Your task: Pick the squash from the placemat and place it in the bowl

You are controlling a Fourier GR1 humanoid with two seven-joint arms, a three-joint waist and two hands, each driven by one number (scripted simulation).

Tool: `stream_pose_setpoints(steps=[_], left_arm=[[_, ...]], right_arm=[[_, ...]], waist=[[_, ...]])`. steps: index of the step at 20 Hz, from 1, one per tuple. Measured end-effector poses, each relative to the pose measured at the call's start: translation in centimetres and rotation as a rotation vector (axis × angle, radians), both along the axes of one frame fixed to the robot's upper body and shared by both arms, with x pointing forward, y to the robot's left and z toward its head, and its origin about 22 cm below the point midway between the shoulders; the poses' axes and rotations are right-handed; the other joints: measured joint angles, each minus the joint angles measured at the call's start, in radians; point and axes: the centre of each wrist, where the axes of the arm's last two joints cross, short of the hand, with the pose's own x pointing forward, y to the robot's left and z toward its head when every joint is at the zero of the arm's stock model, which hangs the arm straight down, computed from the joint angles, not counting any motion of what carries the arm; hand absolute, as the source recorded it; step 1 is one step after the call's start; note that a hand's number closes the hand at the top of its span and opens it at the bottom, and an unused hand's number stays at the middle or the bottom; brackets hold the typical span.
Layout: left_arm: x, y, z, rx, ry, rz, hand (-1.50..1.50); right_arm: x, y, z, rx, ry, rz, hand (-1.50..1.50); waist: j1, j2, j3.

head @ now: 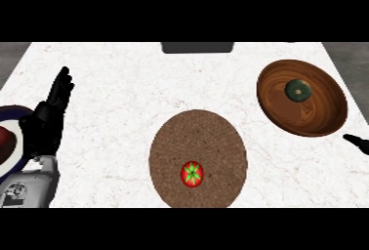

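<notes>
Seemingly the main work is behind the robot: a dark green, round, ribbed squash [297,90] sits inside the wooden bowl [317,119] at 2 o'clock on the bench [130,73], resting near the middle of the bowl's floor and touched by no hand. The brown woven placemat [202,136] lies at 6 o'clock, well apart from the bowl. It carries one small red fruit with a green star-shaped top [192,174] near its 6 o'clock edge. This looks more like a tomato than a squash, though the steep view leaves that open. If the green piece is indeed the squash, the pick and the placing are done, and little is left beyond drawing the arms clear.

The left robot hand [49,114] stands at 9 o'clock, wide, fingers straight and pointing up, holding nothing; it is resting. Beside it, at the view's edge, a blue-rimmed plate [14,111] shows in part. Of the right robot hand [357,142] only a black tip shows at 4 o'clock, just below the bowl and apart from it. I cannot tell whether it is wide or narrow.

A dark slab [196,47] sits at 12 o'clock. No brand, label or writing can be read anywhere.
</notes>
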Motion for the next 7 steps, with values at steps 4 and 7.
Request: stream_pose_setpoints(steps=[4,7], left_arm=[[0.1,-0.1,-0.1,-0.001,-0.001,-0.003,0.0],[-0.2,-1.1,0.0,-0.002,0.002,-0.011,0.0]], right_arm=[[-3.2,0.9,0.3,0.004,-0.012,0.039,-1.5],[-5.2,1.1,0.3,-0.001,-0.019,0.049,-1.5]], waist=[[0.003,0.001,0.0],[0.007,0.002,0.0]])
